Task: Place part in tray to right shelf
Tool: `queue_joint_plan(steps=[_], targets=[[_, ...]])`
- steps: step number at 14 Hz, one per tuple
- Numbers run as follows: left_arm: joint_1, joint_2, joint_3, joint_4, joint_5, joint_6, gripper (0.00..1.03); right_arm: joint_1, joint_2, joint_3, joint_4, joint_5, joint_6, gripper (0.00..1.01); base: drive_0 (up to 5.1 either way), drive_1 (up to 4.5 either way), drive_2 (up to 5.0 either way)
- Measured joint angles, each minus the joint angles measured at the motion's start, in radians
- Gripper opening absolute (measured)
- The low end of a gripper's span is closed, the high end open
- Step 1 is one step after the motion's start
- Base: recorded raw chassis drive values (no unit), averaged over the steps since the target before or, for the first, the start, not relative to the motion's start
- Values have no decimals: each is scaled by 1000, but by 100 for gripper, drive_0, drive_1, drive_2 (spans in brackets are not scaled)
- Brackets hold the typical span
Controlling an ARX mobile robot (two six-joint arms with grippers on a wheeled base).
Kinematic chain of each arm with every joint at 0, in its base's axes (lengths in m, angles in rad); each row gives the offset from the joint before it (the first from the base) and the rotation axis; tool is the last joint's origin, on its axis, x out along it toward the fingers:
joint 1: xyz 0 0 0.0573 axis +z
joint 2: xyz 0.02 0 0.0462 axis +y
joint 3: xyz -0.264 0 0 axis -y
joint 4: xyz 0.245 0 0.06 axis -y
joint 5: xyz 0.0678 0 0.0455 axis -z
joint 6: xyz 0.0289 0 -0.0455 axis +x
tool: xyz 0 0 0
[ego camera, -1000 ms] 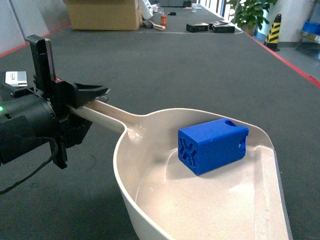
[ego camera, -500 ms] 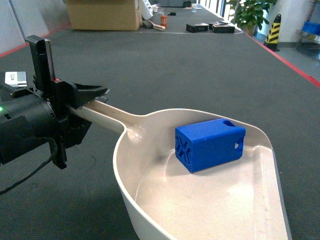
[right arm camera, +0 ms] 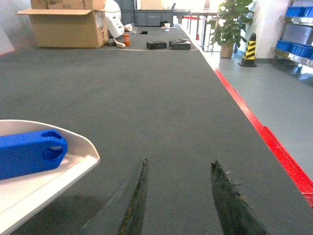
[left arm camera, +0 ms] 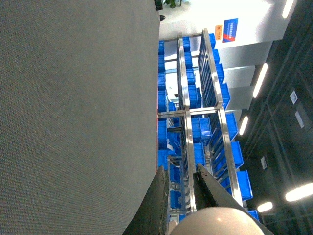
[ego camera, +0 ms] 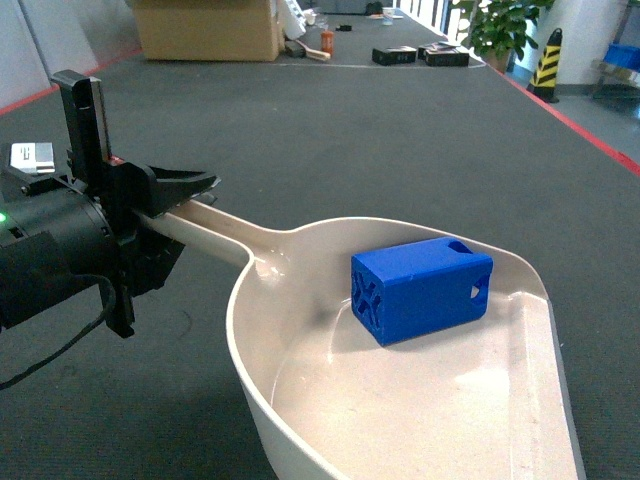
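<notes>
carrying step: left gripper [ego camera: 185, 195] pinches the tray [ego camera: 300, 440] handle, part [ego camera: 422, 288] aboard; right gripper [right arm camera: 178, 196] spread, empty; next, reach the shelf

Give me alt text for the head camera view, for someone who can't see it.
A bright-blue part lies on its side inside a beige scoop-shaped tray, X-patterned end facing the camera. The left gripper, at the left edge, is shut on the tray's long handle, holding it above a dark grey carpeted floor. A cardboard box and a potted plant stand far behind.
</notes>
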Motion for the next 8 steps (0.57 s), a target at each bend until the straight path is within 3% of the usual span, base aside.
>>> queue_joint_plan(steps=[2,5,8], targets=[[1,0,0,0,0,-1,13,0,0,0,1,-1,0,66,0,0,0],[4,0,0,-1,-3,0,13,0,0,0,0,-1,0,98,458,-273,-273],[3,0,1,0,-3,0,13,0,0,0,0,0,0,98,488,-257,-257]])
